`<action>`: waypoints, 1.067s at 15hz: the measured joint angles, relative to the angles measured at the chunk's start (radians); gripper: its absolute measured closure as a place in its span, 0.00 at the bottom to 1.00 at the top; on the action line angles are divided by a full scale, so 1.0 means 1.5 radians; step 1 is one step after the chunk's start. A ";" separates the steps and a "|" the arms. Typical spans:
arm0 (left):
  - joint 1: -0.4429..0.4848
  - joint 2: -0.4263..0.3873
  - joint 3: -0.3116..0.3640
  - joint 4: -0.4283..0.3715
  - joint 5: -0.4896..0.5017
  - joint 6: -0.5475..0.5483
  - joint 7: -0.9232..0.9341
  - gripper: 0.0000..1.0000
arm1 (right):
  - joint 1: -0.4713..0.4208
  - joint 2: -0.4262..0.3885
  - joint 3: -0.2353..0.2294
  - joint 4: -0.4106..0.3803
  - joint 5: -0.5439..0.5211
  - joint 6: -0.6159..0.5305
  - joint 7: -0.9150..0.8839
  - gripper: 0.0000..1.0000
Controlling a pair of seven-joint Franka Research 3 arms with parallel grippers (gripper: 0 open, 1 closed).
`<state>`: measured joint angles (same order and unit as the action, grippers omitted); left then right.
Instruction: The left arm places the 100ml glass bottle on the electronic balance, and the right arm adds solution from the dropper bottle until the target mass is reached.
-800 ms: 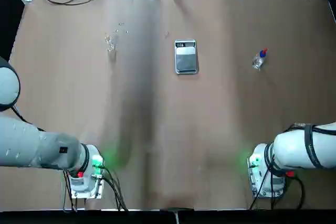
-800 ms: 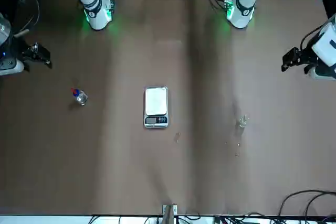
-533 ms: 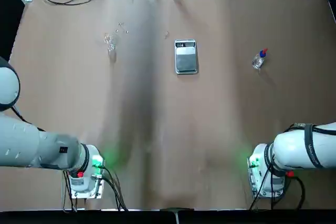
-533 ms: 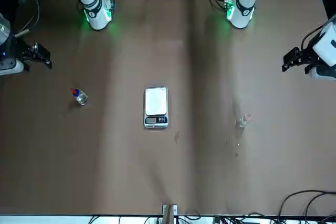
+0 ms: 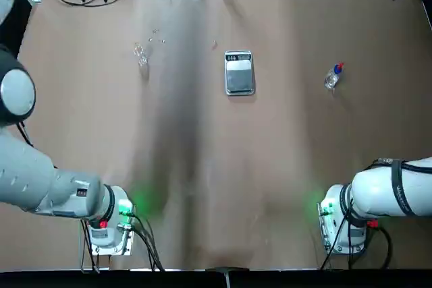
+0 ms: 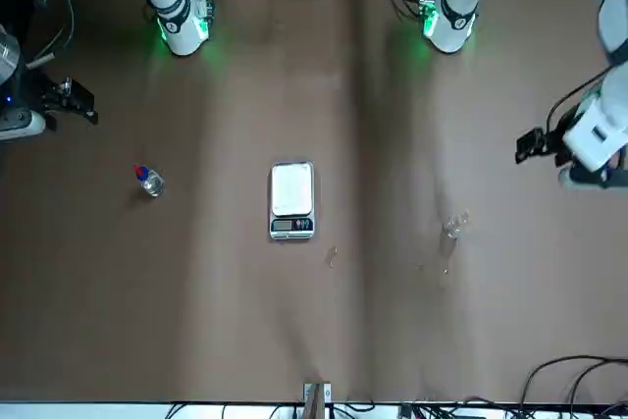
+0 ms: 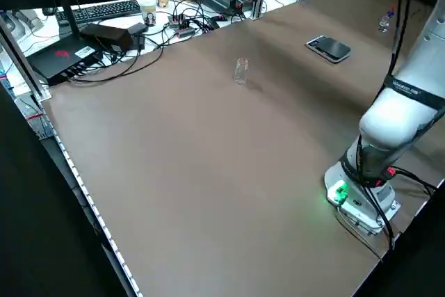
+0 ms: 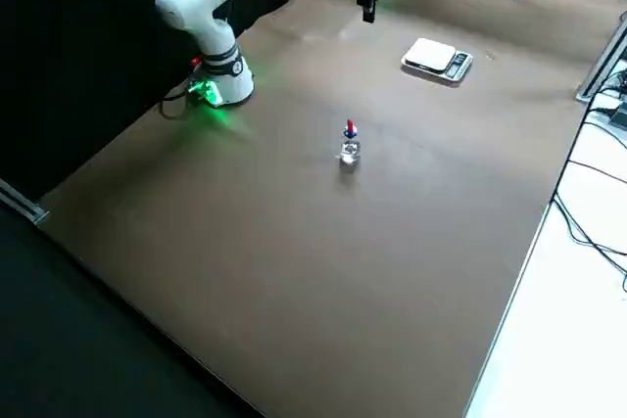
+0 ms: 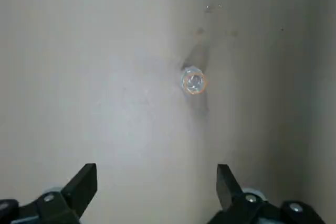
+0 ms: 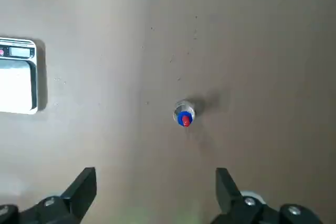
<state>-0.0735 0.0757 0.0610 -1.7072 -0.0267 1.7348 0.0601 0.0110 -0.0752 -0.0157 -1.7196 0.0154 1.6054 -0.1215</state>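
Top view, from the robot's side outward: the brown desk [image 5: 202, 166] holds the electronic balance [image 5: 239, 73] in the middle. The 100ml glass bottle [image 5: 141, 54] stands well left, the dropper bottle [image 5: 333, 77] well right. The left tool [image 9: 156, 195] and right tool [image 10: 155, 193] hang above, wide open, holding nothing.

Red-tipped, blue-collared dropper bottle [image 5: 333, 76]

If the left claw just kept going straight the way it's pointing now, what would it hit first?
Probably the bare table. The open left claw points down at it, with the 100ml glass bottle standing a little off its centre line, though depth is hard to judge.
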 joint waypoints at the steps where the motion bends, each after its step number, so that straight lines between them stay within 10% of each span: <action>1: 0.000 0.018 0.000 -0.001 0.000 0.015 0.000 0.00 | -0.001 0.000 -0.002 0.000 0.000 0.000 0.000 0.00; 7: -0.013 0.130 -0.005 -0.037 0.000 0.176 -0.001 0.00 | -0.020 0.000 -0.006 -0.003 0.001 -0.012 -0.001 0.00; 16: -0.045 0.240 -0.037 -0.112 0.000 0.333 -0.032 0.00 | -0.047 0.004 -0.007 -0.218 0.001 0.195 -0.001 0.01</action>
<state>-0.1416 0.4354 0.0055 -1.8744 -0.0269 2.2347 0.0123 -0.0598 -0.0697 -0.0255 -2.0471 0.0175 1.8982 -0.1233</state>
